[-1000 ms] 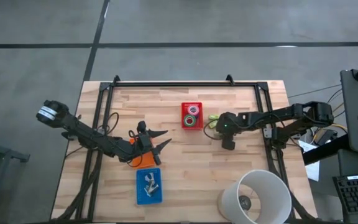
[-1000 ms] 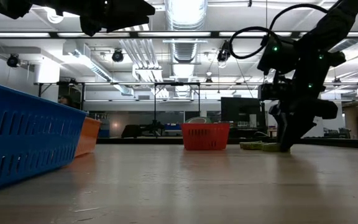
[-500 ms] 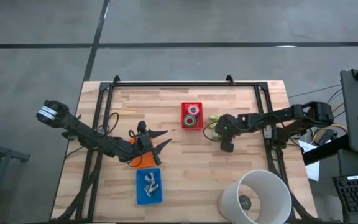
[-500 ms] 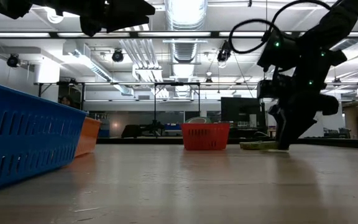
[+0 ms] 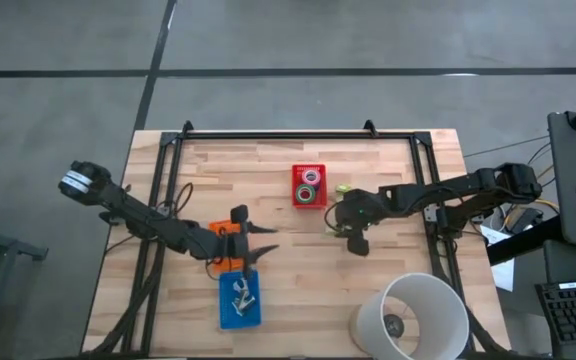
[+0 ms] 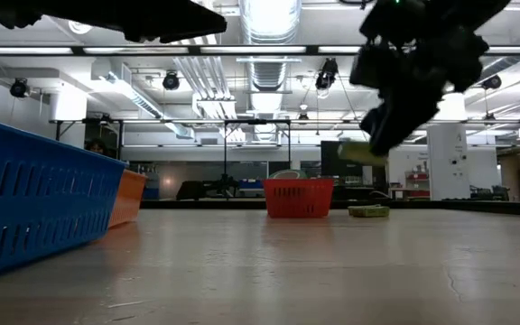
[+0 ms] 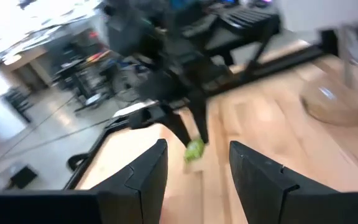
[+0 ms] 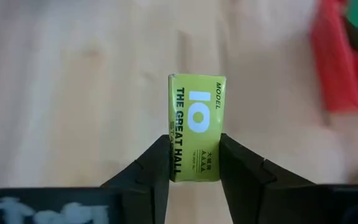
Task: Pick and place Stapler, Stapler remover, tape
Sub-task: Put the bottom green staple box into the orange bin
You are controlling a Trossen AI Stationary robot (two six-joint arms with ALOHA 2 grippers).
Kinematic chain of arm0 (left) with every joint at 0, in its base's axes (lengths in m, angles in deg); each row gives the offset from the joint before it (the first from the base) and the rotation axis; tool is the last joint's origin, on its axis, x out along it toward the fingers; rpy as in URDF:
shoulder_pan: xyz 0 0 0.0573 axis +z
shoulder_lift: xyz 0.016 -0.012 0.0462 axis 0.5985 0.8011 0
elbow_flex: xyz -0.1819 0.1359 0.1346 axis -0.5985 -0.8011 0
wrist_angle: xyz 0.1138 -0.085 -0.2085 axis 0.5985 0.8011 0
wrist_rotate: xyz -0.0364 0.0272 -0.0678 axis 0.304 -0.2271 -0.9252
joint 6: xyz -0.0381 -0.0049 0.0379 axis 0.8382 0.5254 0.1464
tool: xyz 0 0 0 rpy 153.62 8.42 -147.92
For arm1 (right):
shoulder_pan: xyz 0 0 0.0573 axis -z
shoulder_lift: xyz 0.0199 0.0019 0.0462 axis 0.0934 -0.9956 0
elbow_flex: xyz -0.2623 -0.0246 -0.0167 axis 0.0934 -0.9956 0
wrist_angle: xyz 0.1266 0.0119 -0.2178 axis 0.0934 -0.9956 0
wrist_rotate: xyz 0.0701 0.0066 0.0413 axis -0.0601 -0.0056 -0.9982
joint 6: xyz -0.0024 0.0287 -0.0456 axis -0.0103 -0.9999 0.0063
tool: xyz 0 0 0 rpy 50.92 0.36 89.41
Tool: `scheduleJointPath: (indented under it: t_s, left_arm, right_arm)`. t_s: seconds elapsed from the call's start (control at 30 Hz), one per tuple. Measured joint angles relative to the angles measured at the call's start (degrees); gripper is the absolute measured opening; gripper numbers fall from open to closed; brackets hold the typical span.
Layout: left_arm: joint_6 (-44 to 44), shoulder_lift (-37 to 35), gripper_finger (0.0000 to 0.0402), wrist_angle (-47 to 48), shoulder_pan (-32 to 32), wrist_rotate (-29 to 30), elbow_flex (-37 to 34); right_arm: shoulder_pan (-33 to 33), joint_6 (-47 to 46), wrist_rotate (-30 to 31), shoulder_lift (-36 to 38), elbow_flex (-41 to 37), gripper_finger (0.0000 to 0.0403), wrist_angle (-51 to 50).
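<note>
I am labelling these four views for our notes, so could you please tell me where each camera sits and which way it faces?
High view: above the table, looking straight down; both arms show.
Low view: at table-top height, looking level into the room; the right gripper comes in from above.
Left wrist view: on the left arm, looking past its own open fingers at the right arm.
Right wrist view: on the right arm, looking at its fingers clamping a small green box.
Shared: that green box appears in the right wrist, left wrist and low views.

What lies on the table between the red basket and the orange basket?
In the high view, only bare wood shows between the red basket and the orange basket; the left gripper hangs over part of that stretch.
</note>
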Motion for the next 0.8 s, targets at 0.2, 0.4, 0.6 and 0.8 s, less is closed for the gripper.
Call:
scheduleJointPath:
  t_s: [0.2,0.4,0.6,0.8]
  left_arm:
    - [-3.11,1.80,0.0175,0.05,0.03,-4.25,0.02]
    - [-6.76,4.96,0.0175,-0.60,0.05,-6.71,2.67]
    - [-7.47,9.31,0.0175,-0.67,0.20,-6.93,7.68]
    - [-14.19,13.63,0.0175,-0.50,0.25,-6.67,12.64]
  right_arm:
    - [-2.51,-3.37,-6.79,0.00,5.23,0.0106,0.64]
    - [-4.47,-5.36,-10.62,0.00,9.07,0.0113,0.68]
    - [-5.88,-6.08,-10.97,0.00,12.29,0.0109,0.66]
    - [-6.61,-6.70,-12.24,0.00,13.98,0.0114,0.59]
